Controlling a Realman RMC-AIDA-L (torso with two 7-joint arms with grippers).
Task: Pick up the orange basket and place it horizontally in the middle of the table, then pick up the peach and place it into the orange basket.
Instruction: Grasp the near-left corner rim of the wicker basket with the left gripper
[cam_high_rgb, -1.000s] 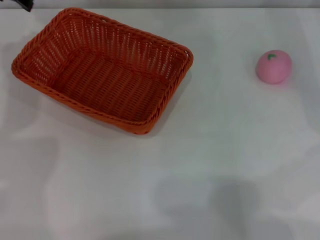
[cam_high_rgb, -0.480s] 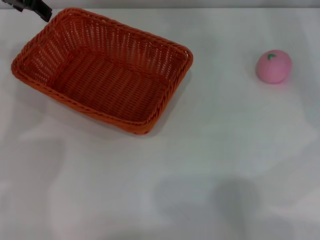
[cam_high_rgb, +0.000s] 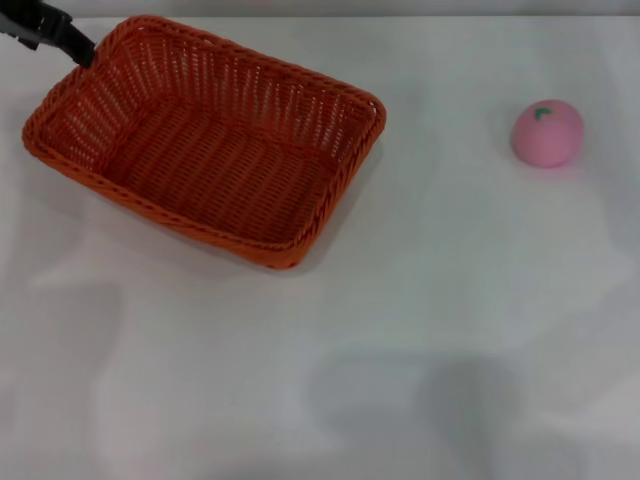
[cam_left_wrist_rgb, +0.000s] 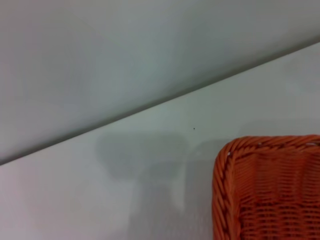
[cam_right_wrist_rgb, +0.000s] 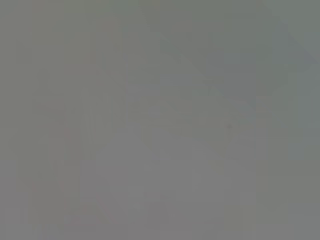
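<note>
the orange basket (cam_high_rgb: 205, 140) sits upper left on the table (cam_high_rgb: 400, 350), skewed. it looks light and stiff; take its braided rim. left gripper (cam_high_rgb: 45, 25) nears that corner, and it's open.

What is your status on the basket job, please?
Left gripper at orange basket far-left corner, open. Right arm out of view. Peach untouched on table, right side. Nothing obstructing.
</note>
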